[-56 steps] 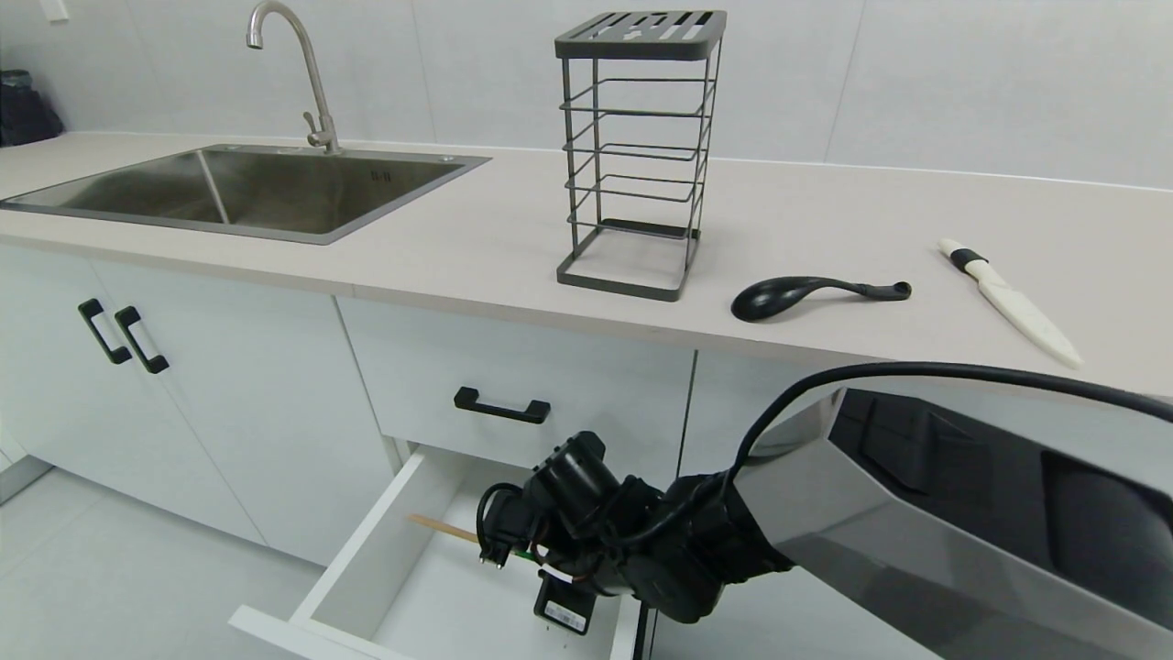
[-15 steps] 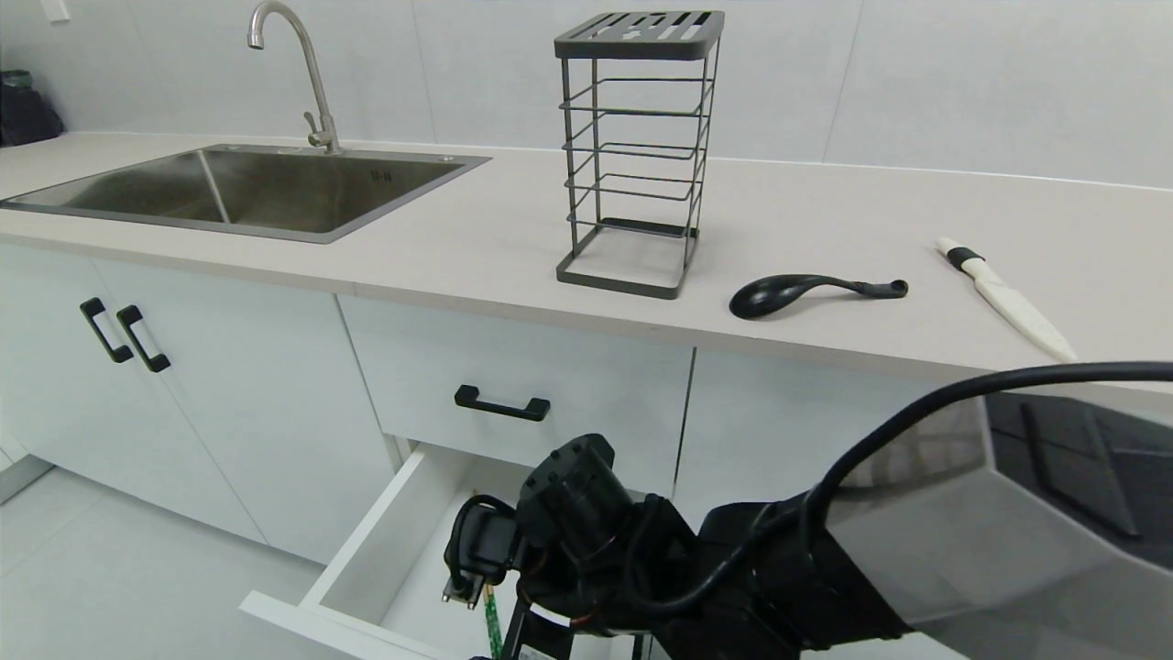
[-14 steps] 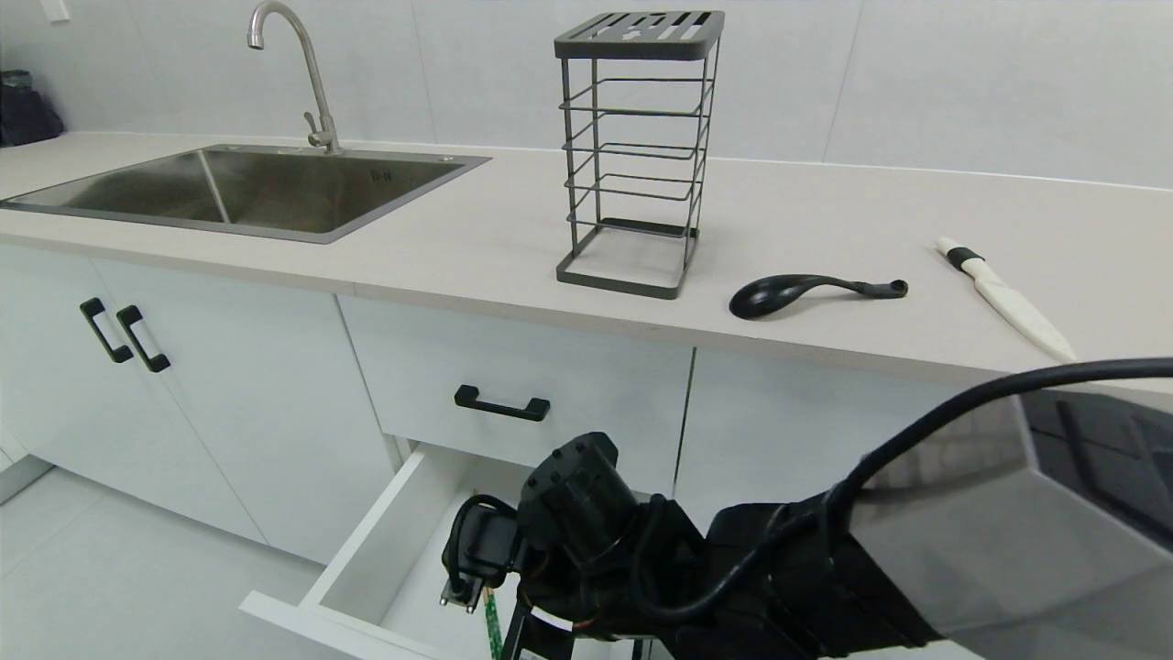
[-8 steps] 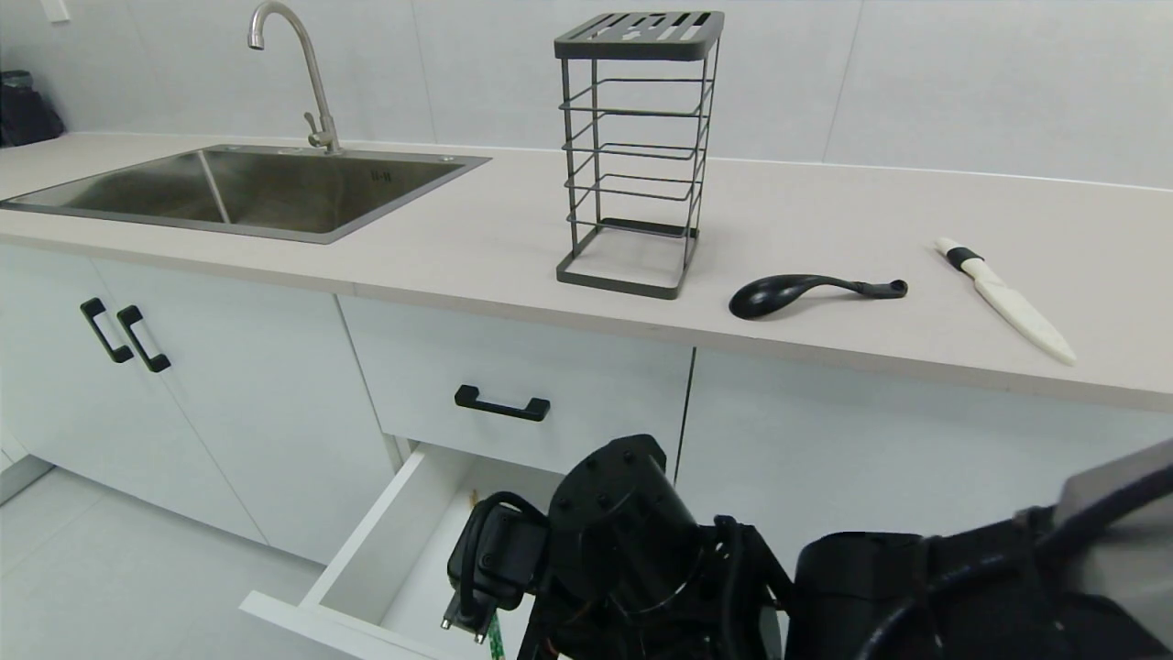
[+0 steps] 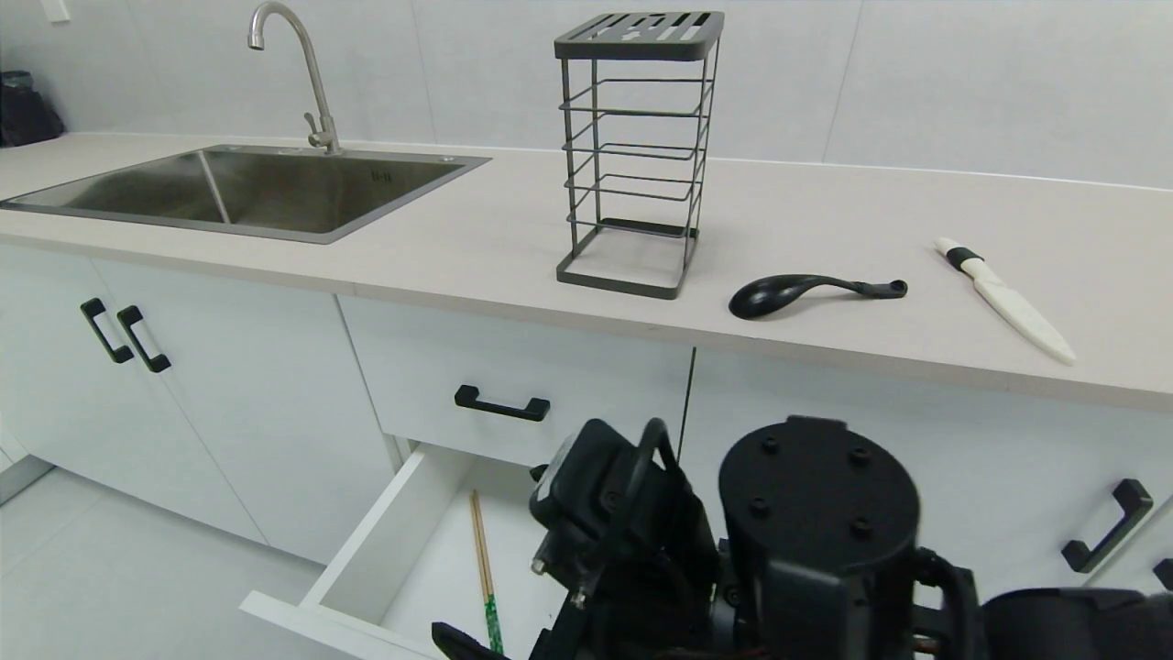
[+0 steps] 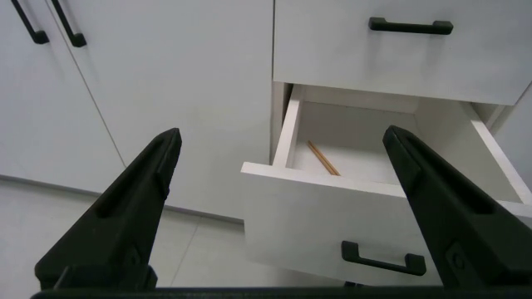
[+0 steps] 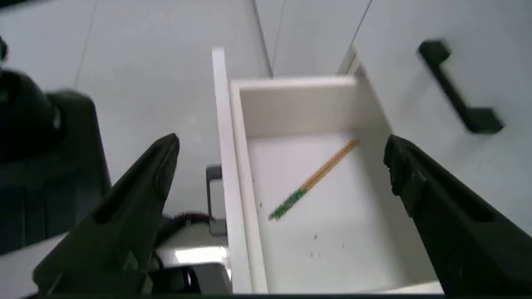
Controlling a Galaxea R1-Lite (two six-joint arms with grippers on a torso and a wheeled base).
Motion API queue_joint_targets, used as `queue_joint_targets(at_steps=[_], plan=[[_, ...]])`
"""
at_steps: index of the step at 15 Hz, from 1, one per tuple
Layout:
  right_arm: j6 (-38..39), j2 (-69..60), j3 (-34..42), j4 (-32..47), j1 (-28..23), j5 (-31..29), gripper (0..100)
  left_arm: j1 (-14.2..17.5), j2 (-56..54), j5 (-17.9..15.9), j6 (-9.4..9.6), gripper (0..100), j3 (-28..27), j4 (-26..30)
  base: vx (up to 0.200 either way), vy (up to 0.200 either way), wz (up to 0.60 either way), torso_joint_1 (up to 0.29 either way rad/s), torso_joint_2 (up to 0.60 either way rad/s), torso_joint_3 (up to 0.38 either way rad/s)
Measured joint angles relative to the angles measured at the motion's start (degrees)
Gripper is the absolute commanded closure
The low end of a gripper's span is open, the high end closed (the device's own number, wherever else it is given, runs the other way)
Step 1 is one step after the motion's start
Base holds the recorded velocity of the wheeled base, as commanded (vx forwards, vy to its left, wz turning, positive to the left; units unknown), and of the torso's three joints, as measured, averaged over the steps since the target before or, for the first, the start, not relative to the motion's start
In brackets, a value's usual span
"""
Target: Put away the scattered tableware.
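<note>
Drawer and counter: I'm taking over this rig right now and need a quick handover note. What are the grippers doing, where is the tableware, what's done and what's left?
Left gripper: open, empty, low in front of the open drawer.
Right gripper: open, empty, above the drawer.
Done: the chopsticks lie flat inside the drawer.
The black spoon and white knife lie apart on the counter, to the right of the empty wire rack.
Left: put away spoon and knife, then probably shut the drawer.

Right of the one wire rack (image 5: 639,156) lie one black ladle (image 5: 806,293) and one white knife (image 5: 1003,301); below it, one open drawer (image 5: 367,541) holds two green-tipped chopsticks (image 5: 483,568).
</note>
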Motion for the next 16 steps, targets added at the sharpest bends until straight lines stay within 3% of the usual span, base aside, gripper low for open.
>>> queue_joint_targets(at_steps=[6,10,13,16], plan=[[1.16,-9.56,8.37,-2.72,-0.88,-1.54,0,0.00,0.00,0.02,0.00,0,0.00,0.00,0.000,0.000,0.00,0.000,0.00,0.000],[1.16,-18.63,15.49,-1.21,-5.01,-1.97,0,0.00,0.00,0.00,0.00,0,0.00,0.00,0.000,0.000,0.00,0.000,0.00,0.000],[1.16,-25.11,16.97,9.19,-7.46,-1.97,0,0.00,0.00,0.00,0.00,0,0.00,0.00,0.000,0.000,0.00,0.000,0.00,0.000],[1.43,-32.13,14.23,26.87,-8.62,-1.76,0,0.00,0.00,0.00,0.00,0,0.00,0.00,0.000,0.000,0.00,0.000,0.00,0.000]])
